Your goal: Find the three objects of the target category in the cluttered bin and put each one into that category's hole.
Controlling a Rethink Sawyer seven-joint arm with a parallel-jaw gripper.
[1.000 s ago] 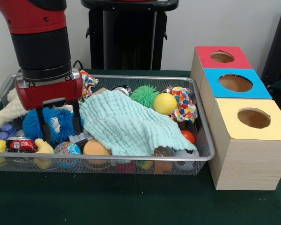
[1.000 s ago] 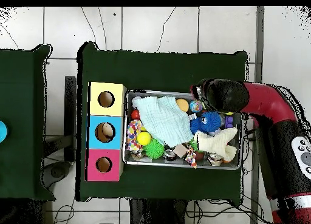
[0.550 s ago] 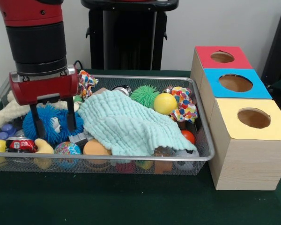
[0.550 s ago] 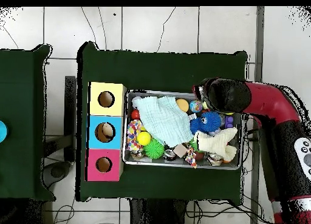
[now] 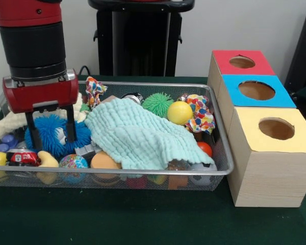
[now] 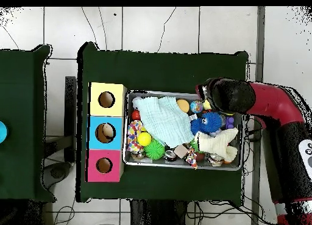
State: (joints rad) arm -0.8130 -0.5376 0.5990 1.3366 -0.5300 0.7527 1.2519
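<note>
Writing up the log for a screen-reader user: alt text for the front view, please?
A red and black gripper, open, hangs over a fuzzy blue ball in a cluttered wire mesh bin. A mint green cloth covers the middle; three wooden boxes with holes stand beside it.

Robot lab (tiled floor (image 6: 152,30), cables)

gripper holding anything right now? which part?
Nothing held. The gripper is open, its jaws in front of the blue fuzzy toy in the bin, not closed on it.
</note>
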